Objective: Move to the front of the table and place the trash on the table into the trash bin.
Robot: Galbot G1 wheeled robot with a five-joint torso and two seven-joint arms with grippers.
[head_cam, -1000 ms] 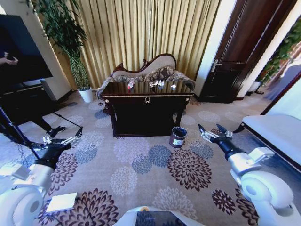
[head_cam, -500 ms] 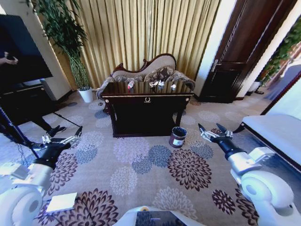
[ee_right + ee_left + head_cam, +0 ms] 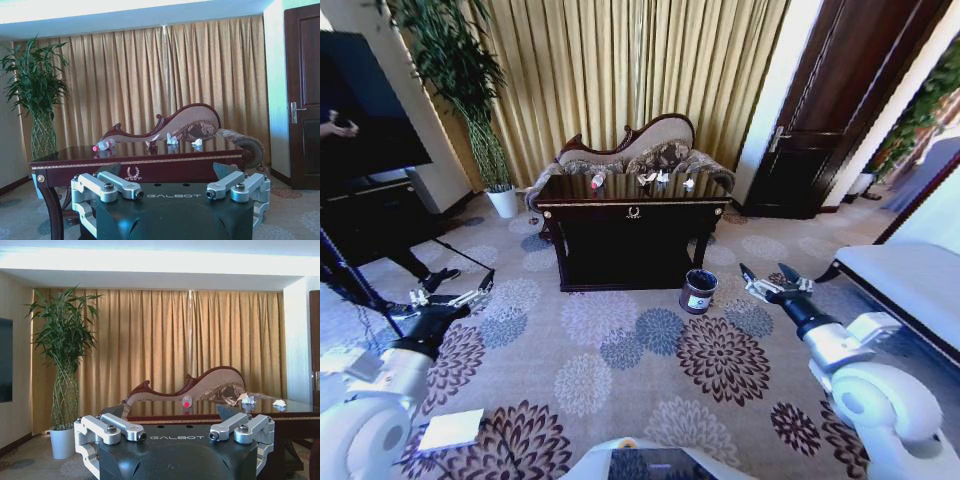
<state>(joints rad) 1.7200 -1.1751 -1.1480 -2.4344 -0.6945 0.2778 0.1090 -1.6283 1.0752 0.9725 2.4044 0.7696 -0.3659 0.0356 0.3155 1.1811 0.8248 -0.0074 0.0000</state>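
We see a glossy dark wooden worktop (image 3: 632,188) with gold trim and a gold emblem on its front rail, standing on a flower-patterned carpet (image 3: 620,350) before ribbed golden curtains (image 3: 620,70) and a curved upholstered sofa (image 3: 640,145). On the worktop lies a small clear plastic bottle (image 3: 597,181) with a red cap, on its side, and crumpled white paper wads (image 3: 688,184) farther right. The round dark trash bin (image 3: 698,291) with a white label stands on the carpet near the worktop's front right leg. Our left end effector (image 3: 452,298) hangs low at the left, fingers apart and empty, well short of the worktop. Our right end effector (image 3: 766,278) is likewise spread open and empty, just right of the bin, and far from the trash.
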